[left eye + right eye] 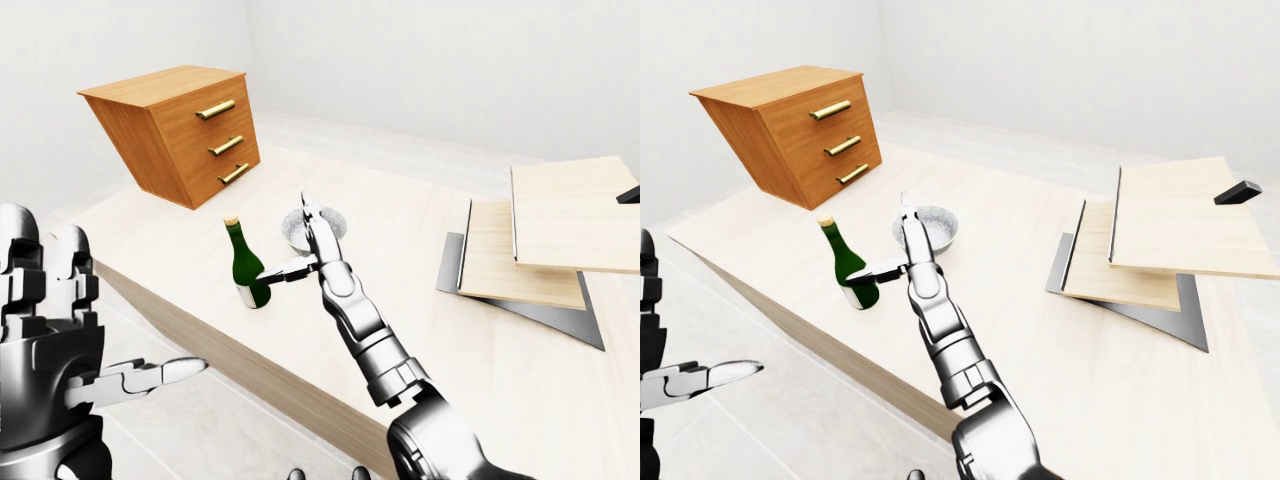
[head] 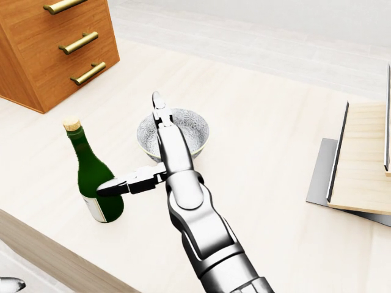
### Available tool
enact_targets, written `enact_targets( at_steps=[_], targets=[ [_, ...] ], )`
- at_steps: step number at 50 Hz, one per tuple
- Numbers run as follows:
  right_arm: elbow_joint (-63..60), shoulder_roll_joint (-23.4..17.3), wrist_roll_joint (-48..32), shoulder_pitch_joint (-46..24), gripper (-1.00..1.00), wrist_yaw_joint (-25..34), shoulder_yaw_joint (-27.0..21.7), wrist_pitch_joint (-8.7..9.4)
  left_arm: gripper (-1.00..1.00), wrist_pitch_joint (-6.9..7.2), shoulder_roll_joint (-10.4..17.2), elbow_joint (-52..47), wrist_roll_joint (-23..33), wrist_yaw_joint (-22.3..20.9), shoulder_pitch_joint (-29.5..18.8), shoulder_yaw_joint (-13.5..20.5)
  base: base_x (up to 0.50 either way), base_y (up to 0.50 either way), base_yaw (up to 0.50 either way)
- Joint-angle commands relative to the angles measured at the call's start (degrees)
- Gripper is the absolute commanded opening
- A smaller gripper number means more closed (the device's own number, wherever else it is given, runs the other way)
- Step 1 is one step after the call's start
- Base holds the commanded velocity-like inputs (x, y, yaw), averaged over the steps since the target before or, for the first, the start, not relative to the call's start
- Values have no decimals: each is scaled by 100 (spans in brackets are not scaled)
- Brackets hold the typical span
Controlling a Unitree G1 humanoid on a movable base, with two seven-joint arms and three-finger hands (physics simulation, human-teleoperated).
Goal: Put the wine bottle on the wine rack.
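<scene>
Green wine bottle (image 2: 96,183) stands upright, left of centre in the head view, on the pale surface (image 2: 275,152). Right hand (image 2: 143,152) is spread open, thumb in front of the bottle, one finger over the patterned bowl (image 2: 186,131). Left hand (image 1: 60,340) hangs open, lower left, holding nothing.

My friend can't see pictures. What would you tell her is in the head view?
A shiny robot right hand reaches, fingers spread open, to a green wine bottle with a cork, its thumb tip in front of the bottle. The bottle stands upright on a pale wooden table, beside a patterned bowl. A wooden drawer chest sits top left.
</scene>
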Motion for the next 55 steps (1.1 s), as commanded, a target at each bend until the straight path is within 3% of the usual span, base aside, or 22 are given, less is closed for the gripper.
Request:
enact_targets(
  at_steps=[1, 7, 11, 24, 39, 55],
  targets=[
    [552, 138, 45, -346, 100, -8, -23, -106, 100, 0, -49, -150, -90, -93, 18, 179, 0, 0, 0],
    [849, 198, 13, -486, 100, -6, -26, -229, 100, 0, -64, -199, -130, -119, 17, 229, 0, 0, 0],
    [860, 244, 25, -599, 100, -4, -42, -175, 100, 0, -102, -237, -120, -146, 45, 204, 0, 0, 0],
    [1288, 294, 64, -986, 100, -33, -135, -308, 100, 0, -111, -210, -116, -183, 32, 242, 0, 0, 0],
    [2402, 338, 318, -1700, 100, 114, -358, -716, 100, 0, -101, -15, -43, -193, -8, 199, 0, 0, 0],
    [2780, 452, 400, -2110, 100, 211, -399, -705, 100, 0, -30, 229, -13, -124, -74, 154, 0, 0, 0]
  ],
)
